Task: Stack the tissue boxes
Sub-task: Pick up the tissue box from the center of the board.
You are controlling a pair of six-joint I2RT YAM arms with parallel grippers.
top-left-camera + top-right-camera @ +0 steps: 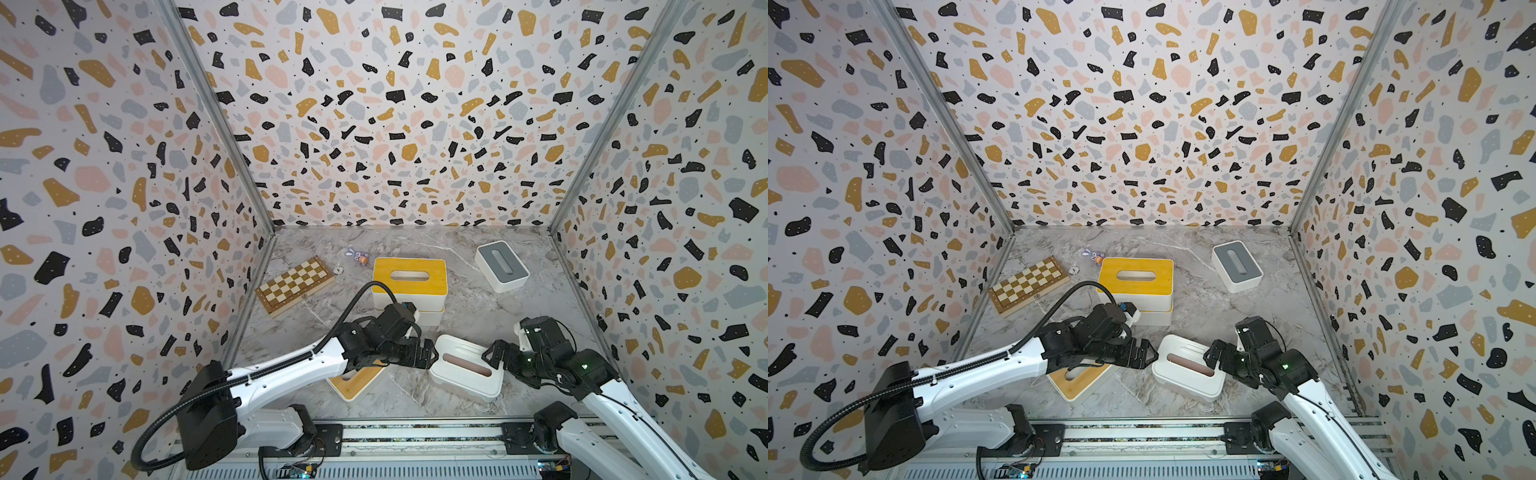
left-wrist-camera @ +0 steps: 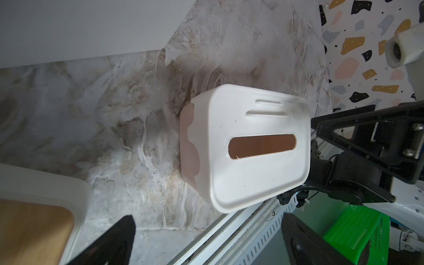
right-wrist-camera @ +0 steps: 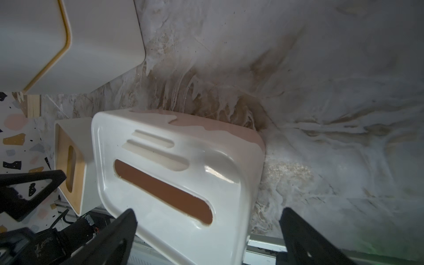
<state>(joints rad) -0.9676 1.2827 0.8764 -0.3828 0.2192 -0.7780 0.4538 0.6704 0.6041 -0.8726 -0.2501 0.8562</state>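
Observation:
A white tissue box with pink sides [image 1: 465,368] [image 1: 1187,368] lies at the front, between my two grippers. My left gripper [image 1: 432,353] [image 2: 206,238] is open at the box's left end, and the box [image 2: 247,149] sits just beyond its fingertips. My right gripper [image 1: 491,355] [image 3: 206,231] is open, its fingers either side of the box's right end [image 3: 179,183] without closing on it. A yellow-lidded box [image 1: 409,276] sits on another yellow-lidded box [image 1: 430,316]. A grey-lidded box [image 1: 500,266] lies at the back right. A light wood box [image 1: 357,380] lies partly under my left arm.
A folded chessboard [image 1: 295,284] lies at the back left, with a small toy [image 1: 358,256] and a small round piece [image 1: 338,270] beside it. Patterned walls close off three sides. A metal rail [image 1: 415,434] runs along the front edge.

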